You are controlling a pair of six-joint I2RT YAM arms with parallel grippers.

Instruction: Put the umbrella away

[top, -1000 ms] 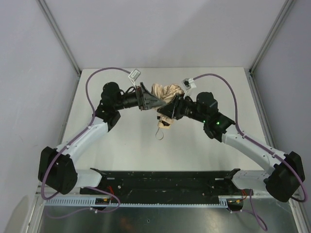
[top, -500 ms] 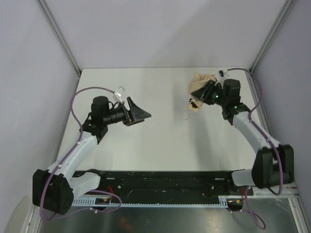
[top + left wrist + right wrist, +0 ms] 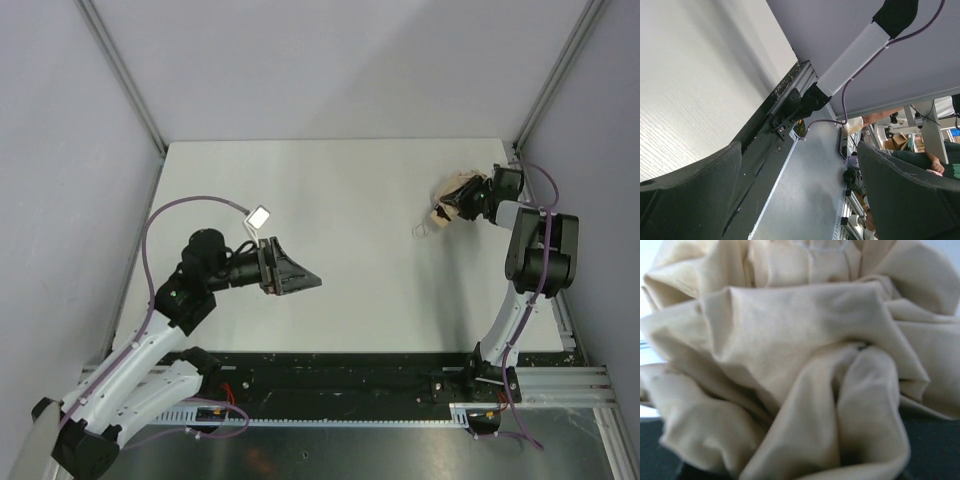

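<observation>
The umbrella [image 3: 449, 200] is a crumpled beige bundle at the table's right edge, with its thin wrist loop [image 3: 421, 231] hanging to the near left. My right gripper [image 3: 468, 200] is shut on it, the arm folded back against the right side. In the right wrist view the beige fabric [image 3: 790, 340] fills the frame and only dark bits of my fingers [image 3: 935, 445] show at the bottom corners. The shaft is hidden. My left gripper [image 3: 292, 279] is open and empty over the near left of the table, far from the umbrella. Its wide-apart fingers [image 3: 690, 200] show in the left wrist view.
The white table [image 3: 330, 200] is bounded by grey walls and metal corner posts [image 3: 545, 95]. A black rail [image 3: 340, 370] runs along the near edge. The left wrist view looks past that rail [image 3: 775, 130] to the right arm's white link [image 3: 852, 55].
My right gripper carried the umbrella from the middle back of the table to the right edge. My left gripper came off it and drew back to the near left.
</observation>
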